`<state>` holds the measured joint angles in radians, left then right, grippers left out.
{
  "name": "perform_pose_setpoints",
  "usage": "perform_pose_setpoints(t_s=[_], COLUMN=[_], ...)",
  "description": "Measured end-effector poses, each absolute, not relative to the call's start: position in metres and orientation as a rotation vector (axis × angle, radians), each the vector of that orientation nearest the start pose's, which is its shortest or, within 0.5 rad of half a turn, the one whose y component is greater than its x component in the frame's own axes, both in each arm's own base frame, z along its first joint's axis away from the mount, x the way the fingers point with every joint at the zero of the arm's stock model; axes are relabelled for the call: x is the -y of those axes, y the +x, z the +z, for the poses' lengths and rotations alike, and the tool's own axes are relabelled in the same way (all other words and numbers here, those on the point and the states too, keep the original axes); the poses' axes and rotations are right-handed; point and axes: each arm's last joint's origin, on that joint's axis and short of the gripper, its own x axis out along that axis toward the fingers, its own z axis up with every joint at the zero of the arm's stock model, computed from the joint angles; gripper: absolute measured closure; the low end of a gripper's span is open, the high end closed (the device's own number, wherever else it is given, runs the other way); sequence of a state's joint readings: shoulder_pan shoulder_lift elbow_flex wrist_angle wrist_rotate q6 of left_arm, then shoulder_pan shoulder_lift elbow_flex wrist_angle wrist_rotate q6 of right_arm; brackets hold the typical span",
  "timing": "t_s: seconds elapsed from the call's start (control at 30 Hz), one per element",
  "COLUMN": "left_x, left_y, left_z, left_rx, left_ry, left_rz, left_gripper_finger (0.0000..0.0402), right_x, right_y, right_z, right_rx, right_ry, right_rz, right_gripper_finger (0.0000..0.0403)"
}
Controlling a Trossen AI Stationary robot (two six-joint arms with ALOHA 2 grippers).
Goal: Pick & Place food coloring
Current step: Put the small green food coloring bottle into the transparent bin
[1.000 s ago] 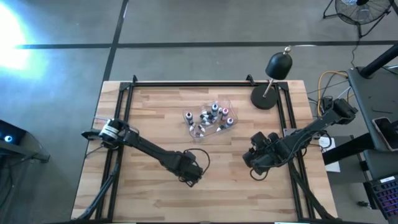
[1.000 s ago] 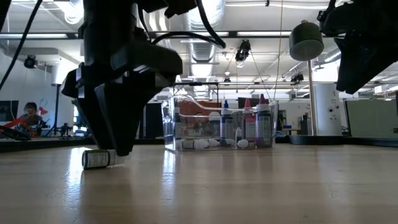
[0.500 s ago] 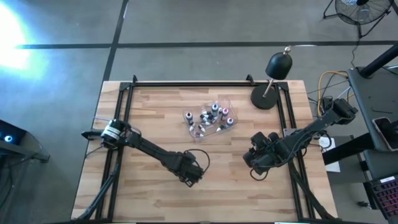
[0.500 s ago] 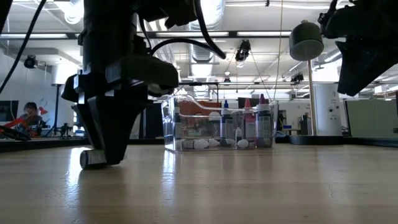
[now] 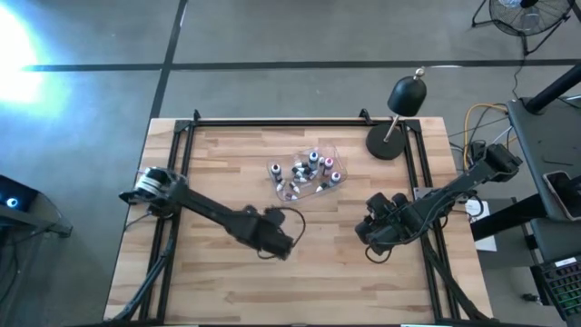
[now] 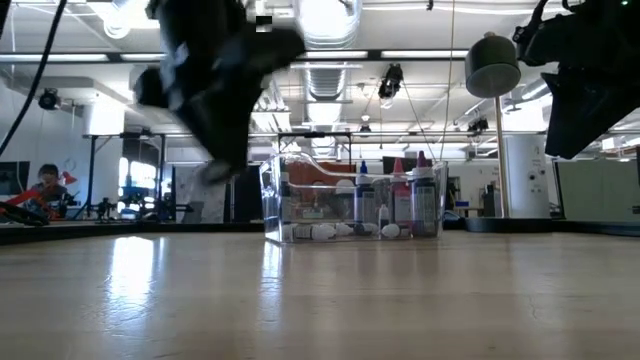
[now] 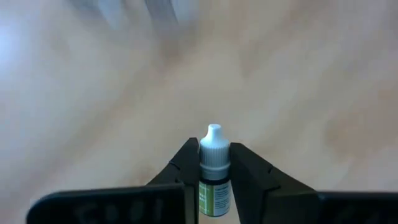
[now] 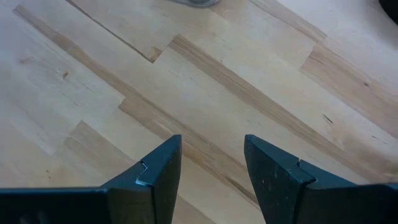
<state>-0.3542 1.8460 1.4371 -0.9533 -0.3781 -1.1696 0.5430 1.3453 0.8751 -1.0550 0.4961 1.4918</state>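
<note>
One bottle: a small food coloring bottle (image 7: 214,168) with a white cap and green label is pinched between the two fingers of the left claw (image 7: 213,163), cap pointing away from the wrist.
Left claw: pressed together on that bottle, held above the bench (image 5: 227,291); from above it sits over the middle of the bench, toward the near edge, just near-left of the tub (image 5: 280,238). In the low view it is up off the wood, blurred (image 6: 222,75).
Other bottles: the rest of the food coloring stands and lies inside a clear plastic tub (image 5: 306,173) at the middle of the bench, toward the far side; caps in red, blue, pink and white show from above. In the low view several stand upright in the tub (image 6: 350,205), a few lie on its floor.
Right claw: spread, holding nothing, fingers apart over bare wood (image 8: 211,165); from above it waits near the right edge of the bench (image 5: 374,229), well apart from the tub.
Lamp: a black desk lamp (image 5: 399,113) stands on its round base at the far right corner.
Room: a person (image 6: 45,185) shows far off at the left of the low view.
</note>
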Motion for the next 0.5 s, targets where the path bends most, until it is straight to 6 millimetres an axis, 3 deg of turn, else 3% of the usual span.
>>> perform_pose_setpoints(t_s=[0.23, 0.33, 0.5], left_x=[0.086, 0.063, 0.017], left_y=[0.329, 0.336, 0.359], left_z=[0.295, 0.308, 0.312], left_rx=[-0.546, -0.47, -0.43], left_ry=[-0.347, -0.331, -0.306], left_rz=[0.869, 0.884, 0.883], left_gripper_finger=[0.0365, 0.0357, 0.0318], right_x=[-0.097, -0.097, -0.097], right_y=[0.187, 0.187, 0.187], right_z=[0.207, 0.207, 0.207], right_rx=[-0.974, -0.963, -0.959], right_ry=[0.542, 0.562, 0.573], right_rz=[-0.879, -0.883, -0.886], right_gripper_finger=[0.0234, 0.0234, 0.0234])
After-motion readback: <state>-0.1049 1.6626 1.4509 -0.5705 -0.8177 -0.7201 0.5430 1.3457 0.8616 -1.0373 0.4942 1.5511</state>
